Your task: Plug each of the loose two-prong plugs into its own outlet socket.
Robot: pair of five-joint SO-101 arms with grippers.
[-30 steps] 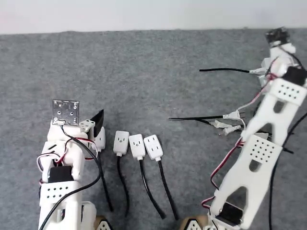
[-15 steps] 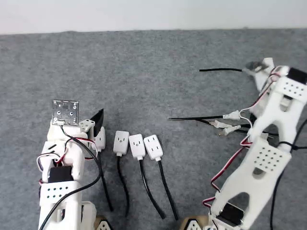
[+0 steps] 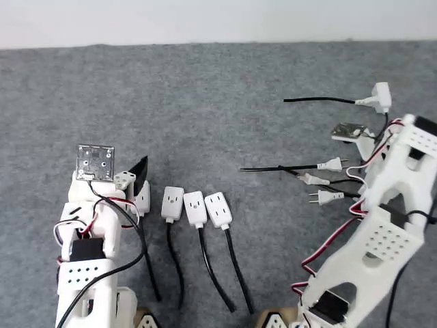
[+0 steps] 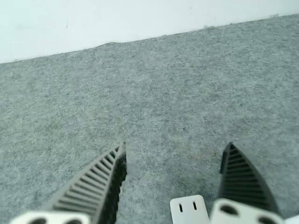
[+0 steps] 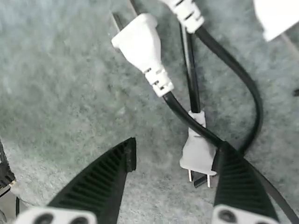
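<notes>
open, empty: r gripper [image 5: 176, 143] over plugs [image 5: 140, 44], l gripper [image 4: 175, 145] by sockets [image 3: 194, 205].

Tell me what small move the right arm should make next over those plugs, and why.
Probably nudge the right jaws sideways to centre them on the small white plug before closing. They stand open over it, but it lies close to one jaw, not mid-gap, so closing now might only clip its edge.
</notes>
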